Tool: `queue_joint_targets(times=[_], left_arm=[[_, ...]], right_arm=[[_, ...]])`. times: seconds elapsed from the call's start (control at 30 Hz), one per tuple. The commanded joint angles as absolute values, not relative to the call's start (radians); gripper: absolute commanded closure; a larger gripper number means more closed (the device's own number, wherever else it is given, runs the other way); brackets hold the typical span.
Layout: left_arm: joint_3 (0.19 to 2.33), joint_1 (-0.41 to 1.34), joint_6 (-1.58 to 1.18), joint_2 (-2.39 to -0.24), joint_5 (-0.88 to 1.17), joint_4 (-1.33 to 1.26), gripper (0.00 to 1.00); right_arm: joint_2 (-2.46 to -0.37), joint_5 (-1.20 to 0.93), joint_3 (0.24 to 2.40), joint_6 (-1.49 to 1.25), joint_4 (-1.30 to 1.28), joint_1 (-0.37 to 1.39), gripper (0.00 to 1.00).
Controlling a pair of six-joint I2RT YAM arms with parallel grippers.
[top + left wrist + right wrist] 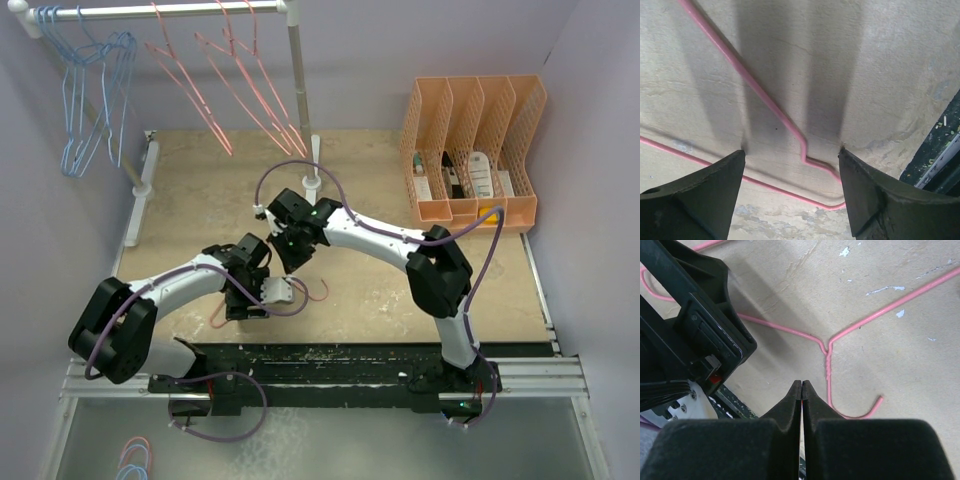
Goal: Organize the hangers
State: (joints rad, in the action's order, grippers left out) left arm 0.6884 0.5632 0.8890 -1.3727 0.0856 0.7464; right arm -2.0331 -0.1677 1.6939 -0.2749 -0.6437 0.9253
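**Pink hanger flat on bench, left gripper straddling the wire**

The pink hanger (pixel 828 355) lies flat on the bench (pixel 400 300), close to the front edge and under both wrists.

- Left gripper (pixel 792 155): released, fingers wide, one wire run passing between them.
- Right gripper (pixel 801 385): clenched on nothing, hovering beside the hook neck.

Risk: the wire is thin and hugs the surface, so closing pads may skate over it or shove it instead of lifting. The wrists also crowd each other, and a careless lift could knock them together.

Room: the dark front rail is just beside the hanger's corner. Open bench runs right toward the orange file holder (pixel 470 140). The white pole rack (pixel 180 10) stands back left and carries blue hangers (pixel 120 100).
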Motion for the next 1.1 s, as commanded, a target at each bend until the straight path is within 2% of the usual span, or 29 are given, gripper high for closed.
queue_joint_targets(times=[0.0,0.1,0.2,0.7,1.07], left_arm=[[0.688,0.560,0.842,-1.391,0.111,0.654,0.19],[0.686,0.560,0.839,-1.365,0.106,0.653,0.16],[0.686,0.560,0.836,-1.351,0.106,0.664,0.16],[0.688,0.559,0.838,-1.310,0.101,0.709,0.15],[0.687,0.560,0.838,-1.297,0.101,0.721,0.14]], right_arm=[[-1.988,-0.200,1.702,-0.286,-0.646,0.907,0.95],[-2.017,-0.129,1.677,-0.241,-0.686,0.907,0.69],[-2.032,-0.096,1.643,-0.245,-0.688,0.911,0.59],[-2.129,-0.112,1.651,-0.258,-0.675,0.959,0.57],[-2.210,-0.032,1.654,-0.275,-0.687,1.001,0.58]])
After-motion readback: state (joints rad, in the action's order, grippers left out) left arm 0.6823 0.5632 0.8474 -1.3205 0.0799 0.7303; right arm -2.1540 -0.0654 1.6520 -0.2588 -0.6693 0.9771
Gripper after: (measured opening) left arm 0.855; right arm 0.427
